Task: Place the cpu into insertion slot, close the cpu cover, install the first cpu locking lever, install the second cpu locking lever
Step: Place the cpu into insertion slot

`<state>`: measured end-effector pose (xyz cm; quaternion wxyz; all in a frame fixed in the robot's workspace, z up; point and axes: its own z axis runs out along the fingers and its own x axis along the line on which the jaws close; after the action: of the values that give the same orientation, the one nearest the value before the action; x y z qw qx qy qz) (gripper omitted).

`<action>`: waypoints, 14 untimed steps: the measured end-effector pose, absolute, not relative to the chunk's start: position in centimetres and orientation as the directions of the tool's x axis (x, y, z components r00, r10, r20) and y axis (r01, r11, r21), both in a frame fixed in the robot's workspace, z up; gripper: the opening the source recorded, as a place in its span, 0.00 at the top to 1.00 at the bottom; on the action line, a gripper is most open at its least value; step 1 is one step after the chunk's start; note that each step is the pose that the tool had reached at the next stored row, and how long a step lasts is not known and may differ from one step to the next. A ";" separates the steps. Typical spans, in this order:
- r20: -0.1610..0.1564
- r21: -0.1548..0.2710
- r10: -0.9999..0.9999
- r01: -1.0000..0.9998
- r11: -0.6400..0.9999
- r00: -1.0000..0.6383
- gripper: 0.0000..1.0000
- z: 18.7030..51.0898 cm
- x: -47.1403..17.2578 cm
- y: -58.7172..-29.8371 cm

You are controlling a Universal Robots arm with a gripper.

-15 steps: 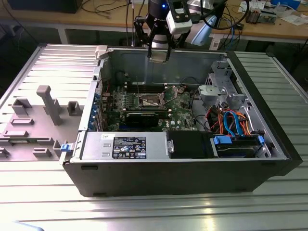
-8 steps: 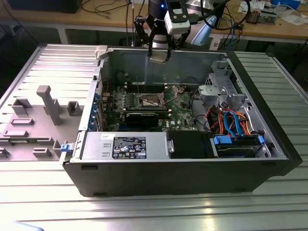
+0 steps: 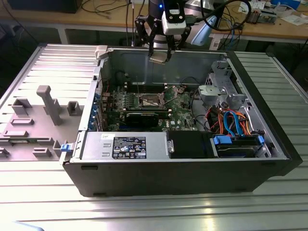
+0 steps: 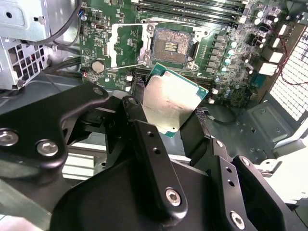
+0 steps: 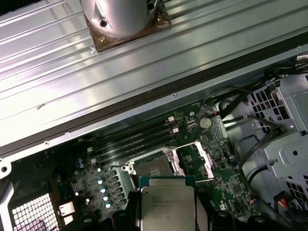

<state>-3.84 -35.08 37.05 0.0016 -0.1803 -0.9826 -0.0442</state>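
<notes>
Silver-grey with a green rim, the cpu (image 4: 171, 103) sits clamped between the gripper's (image 4: 168, 113) fingers (image 4: 192, 132) — we see it held clear of the insertion slot (image 4: 172, 47), which lies bare beyond the fingertips, its cpu cover (image 4: 126, 45) standing open alongside.

Clear air lies above the bared insertion slot (image 3: 148, 100), its cpu cover (image 5: 197, 159) swung open to one side, as the hand (image 3: 159, 58) clamping the cpu (image 4: 171, 101) hangs overhead. A grey drive cage (image 3: 216, 91) crowds the exterior view's right. A black expansion card (image 3: 142, 118) lies near the slot.
</notes>
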 end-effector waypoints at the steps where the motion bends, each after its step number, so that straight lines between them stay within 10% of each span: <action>1: 0.019 0.087 0.355 0.355 0.931 -0.935 0.46 37.0 -3.8 -35.1; 14: 0.019 0.086 0.416 0.416 0.905 -0.909 0.46 37.0 -3.8 -35.1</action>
<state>-3.84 -35.12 36.99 0.0001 -0.2130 -0.9761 -0.0442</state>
